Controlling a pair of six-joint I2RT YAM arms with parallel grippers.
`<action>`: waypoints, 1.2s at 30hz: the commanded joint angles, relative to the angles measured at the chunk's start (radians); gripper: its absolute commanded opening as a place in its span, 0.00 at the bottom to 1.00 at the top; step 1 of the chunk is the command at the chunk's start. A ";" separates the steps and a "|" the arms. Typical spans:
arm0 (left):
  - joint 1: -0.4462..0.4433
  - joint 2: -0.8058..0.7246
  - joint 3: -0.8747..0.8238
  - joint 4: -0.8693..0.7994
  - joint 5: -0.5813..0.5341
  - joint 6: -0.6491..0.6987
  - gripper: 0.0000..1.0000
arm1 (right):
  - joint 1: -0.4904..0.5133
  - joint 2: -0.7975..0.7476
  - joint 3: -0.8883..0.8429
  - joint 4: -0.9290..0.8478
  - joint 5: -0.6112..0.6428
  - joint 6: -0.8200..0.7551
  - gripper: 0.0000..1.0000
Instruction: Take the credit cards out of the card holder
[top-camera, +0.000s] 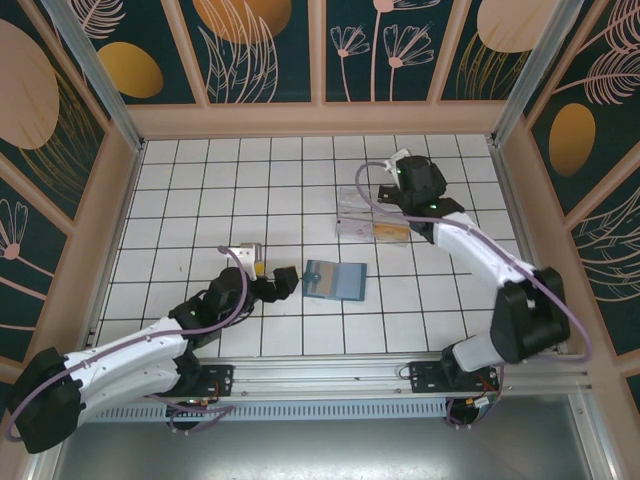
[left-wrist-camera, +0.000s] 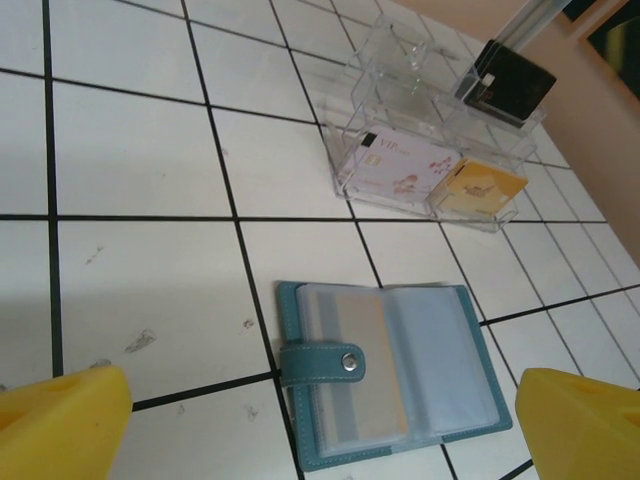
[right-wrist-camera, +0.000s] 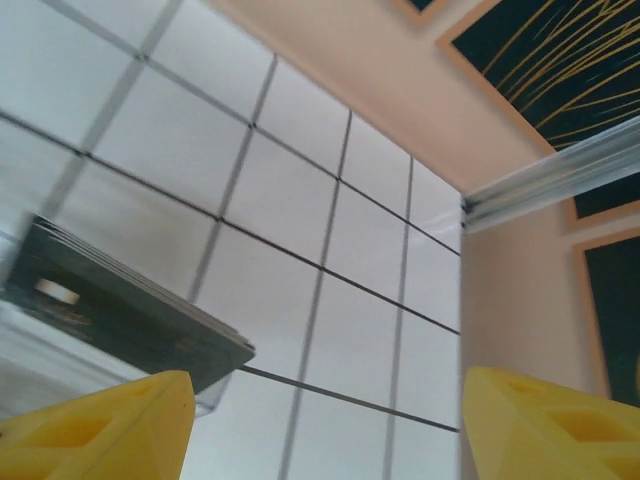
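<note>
Teal card holder (left-wrist-camera: 395, 375) lies open and flat on the white tiled desk (top-camera: 200, 190), at the middle of the top view and low in the centre of the left wrist view. Its strap (left-wrist-camera: 315, 365), with a metal snap (left-wrist-camera: 349, 362), points inward from the left edge, and a pale card (left-wrist-camera: 365, 370) sits in the left sleeve; no writing on it can be read.

Above it and to the right stands a clear box (left-wrist-camera: 400, 80), well apart from the holder. At its front a white card (left-wrist-camera: 400, 165) reads "VIP" beside a small flower print; an orange card (left-wrist-camera: 478, 188) stands just to its right, its print too small to read. A black card (left-wrist-camera: 510, 82) leans in the box's upper right corner.

Just left of the holder in the top view, the left claw (top-camera: 288, 282) is spread wide and holds nothing. Over the box, the right claw (right-wrist-camera: 325, 425) is also spread, with bare tiles between its yellow fingers (right-wrist-camera: 100, 425).
</note>
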 joint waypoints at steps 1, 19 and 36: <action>0.005 0.043 0.019 -0.004 0.022 0.007 0.99 | 0.010 -0.161 -0.074 -0.063 -0.194 0.320 0.69; 0.004 0.368 0.122 0.078 0.287 -0.138 0.65 | 0.296 -0.378 -0.548 0.062 -0.461 0.995 0.50; -0.008 0.509 0.195 0.085 0.296 -0.165 0.57 | 0.330 -0.074 -0.557 0.197 -0.509 0.997 0.20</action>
